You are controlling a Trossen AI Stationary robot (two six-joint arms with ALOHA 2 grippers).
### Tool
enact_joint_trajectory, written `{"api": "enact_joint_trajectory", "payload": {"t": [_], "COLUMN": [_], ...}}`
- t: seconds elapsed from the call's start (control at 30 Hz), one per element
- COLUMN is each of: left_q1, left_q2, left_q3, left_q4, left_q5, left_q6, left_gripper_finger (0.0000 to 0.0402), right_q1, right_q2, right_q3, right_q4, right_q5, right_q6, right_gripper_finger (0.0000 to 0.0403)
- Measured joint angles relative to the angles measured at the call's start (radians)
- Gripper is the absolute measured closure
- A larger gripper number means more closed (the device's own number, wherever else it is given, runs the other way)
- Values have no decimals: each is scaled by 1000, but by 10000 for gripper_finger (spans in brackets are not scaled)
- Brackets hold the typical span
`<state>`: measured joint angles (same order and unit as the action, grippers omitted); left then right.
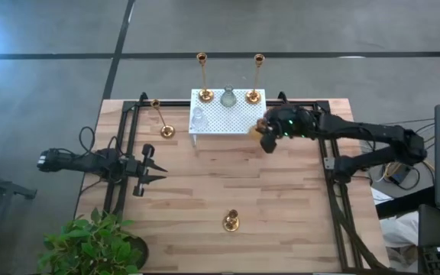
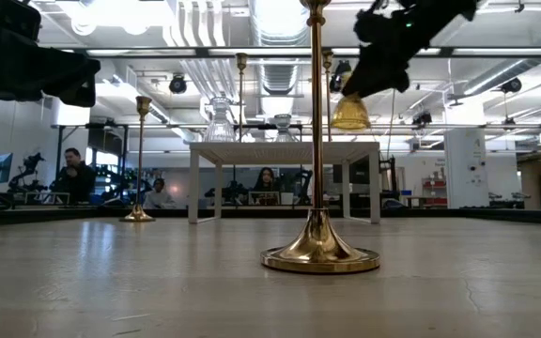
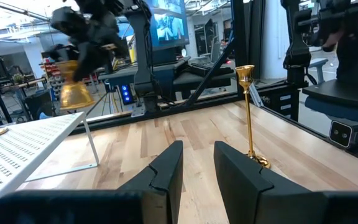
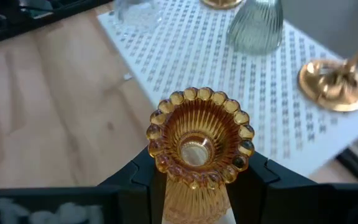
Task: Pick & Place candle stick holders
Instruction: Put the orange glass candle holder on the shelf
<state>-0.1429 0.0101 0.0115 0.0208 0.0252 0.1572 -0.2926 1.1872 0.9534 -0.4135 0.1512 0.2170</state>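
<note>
Above rack [image 4: 278, 93] edge, amber holder [image 4: 197, 146] sits between right fingers [image 4: 263, 171].

A grey floor [image 1: 296, 27] crossed by dark lines was seen around the wooden table [image 1: 266, 191] from above. A potted plant [image 1: 90, 244] was placed at the table's near left corner. In the low view, a ceiling of exposed ducts [image 2: 280, 66] and bright strip lights [image 2: 111, 14] was shown, and seated people [image 2: 75, 174] were visible at desks beyond. A lit screen [image 3: 169, 25] was seen in the left wrist view.
</note>
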Motion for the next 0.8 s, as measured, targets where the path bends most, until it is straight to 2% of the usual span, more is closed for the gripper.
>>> {"api": "enact_joint_trajectory", "payload": {"t": [0.17,0.33,0.53,0.8], "left_q1": [0,0,0,0], "left_q2": [0,0,0,0], "left_q3": [0,0,0,0], "left_q4": [0,0,0,0], "left_q5": [0,0,0,0], "left_q6": [0,0,0,0], "left_gripper_finger": [305,305,305,305], "right_q1": [-68,-140,-189,-193], "right_q2": [115,170,164,129], "right_q3": [90,134,117,33], "right_q4": [-2,-1,12,66], "right_q5": [-46,-75,-91,-111], "right_q6": [-64,-99,-116,-117], "right_gripper_finger": [284,284,284,284]}}
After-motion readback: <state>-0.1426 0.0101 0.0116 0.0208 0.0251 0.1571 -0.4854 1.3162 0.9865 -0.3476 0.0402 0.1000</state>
